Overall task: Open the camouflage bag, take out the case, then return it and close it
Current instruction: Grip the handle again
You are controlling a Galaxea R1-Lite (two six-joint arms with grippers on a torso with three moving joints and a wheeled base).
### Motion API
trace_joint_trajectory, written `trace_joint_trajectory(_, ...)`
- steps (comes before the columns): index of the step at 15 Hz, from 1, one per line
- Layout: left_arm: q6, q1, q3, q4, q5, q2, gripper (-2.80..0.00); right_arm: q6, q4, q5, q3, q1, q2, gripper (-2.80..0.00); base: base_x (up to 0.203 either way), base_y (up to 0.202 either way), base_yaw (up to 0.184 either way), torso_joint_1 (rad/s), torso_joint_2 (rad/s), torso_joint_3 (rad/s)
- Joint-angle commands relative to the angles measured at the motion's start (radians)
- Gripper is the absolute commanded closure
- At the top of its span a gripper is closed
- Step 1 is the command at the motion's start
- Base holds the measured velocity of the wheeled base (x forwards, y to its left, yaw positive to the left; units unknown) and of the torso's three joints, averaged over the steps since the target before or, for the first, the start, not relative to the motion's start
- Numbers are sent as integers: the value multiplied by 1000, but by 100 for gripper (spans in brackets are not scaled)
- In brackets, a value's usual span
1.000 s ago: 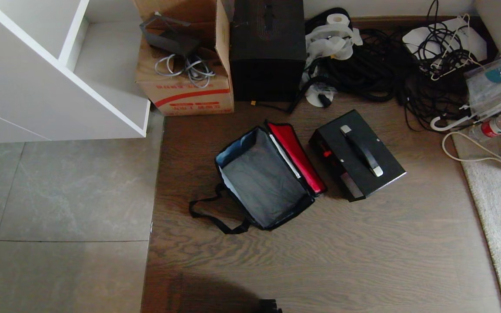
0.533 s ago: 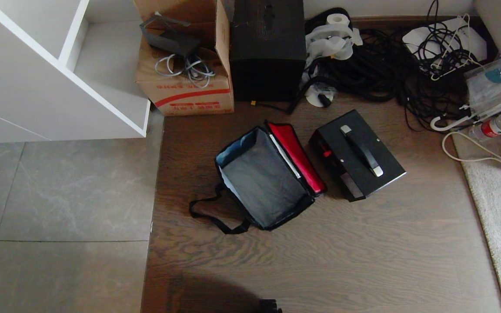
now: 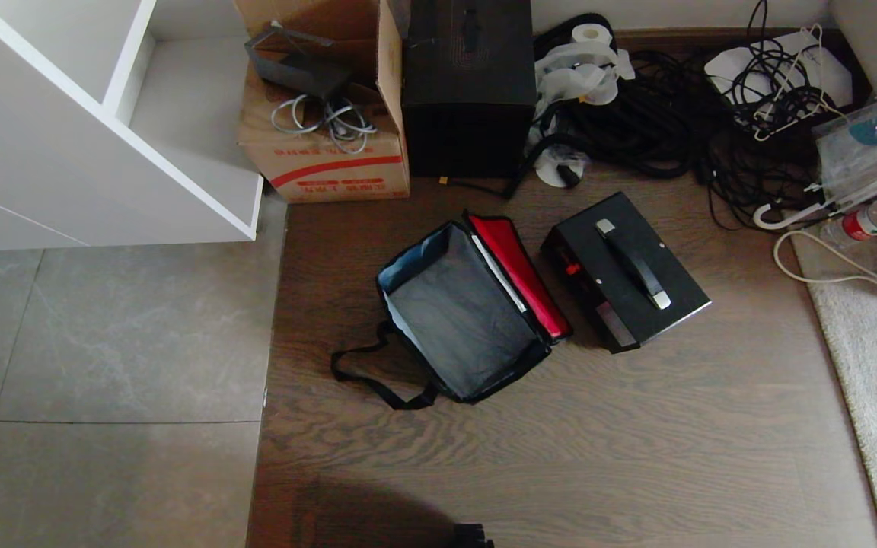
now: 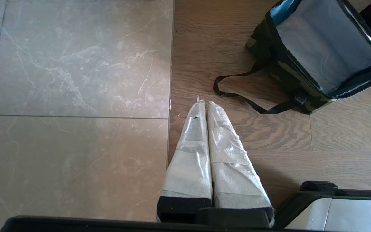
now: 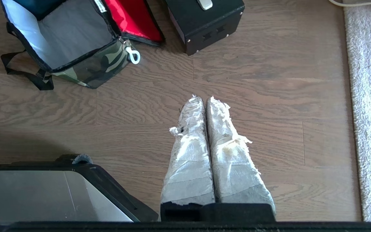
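Open camouflage bag (image 3: 457, 316) beside case (image 3: 625, 270)

The right tool (image 5: 204, 100) hangs above the wooden floor (image 5: 269, 96), its two white-wrapped fingers (image 5: 190, 154) pressed together and holding nothing. At the upper left of the frame the camouflage bag (image 5: 105, 64) stands open, red lid lining showing; the black case (image 5: 204, 22) sits beside it. A pale rug (image 5: 370, 96) fills the right edge.

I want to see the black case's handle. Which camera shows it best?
The head view: the whole case lies on the floor beside the open camouflage bag, handle on top. The right wrist view catches only one end with a silver handle tip; the left wrist view shows none.
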Motion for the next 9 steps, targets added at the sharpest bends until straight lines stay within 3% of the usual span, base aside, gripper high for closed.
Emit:
trace_joint_trajectory(1, 0, 0, 9, -1, 0, 0, 0, 0, 1, 0, 0, 0, 2, 0, 0, 0, 0, 0, 0, 0)
trace_joint_trajectory(9, 0, 0, 9, -1, 0, 1, 0, 0, 1, 0, 0, 0, 2, 0, 0, 0, 0, 0, 0, 0)
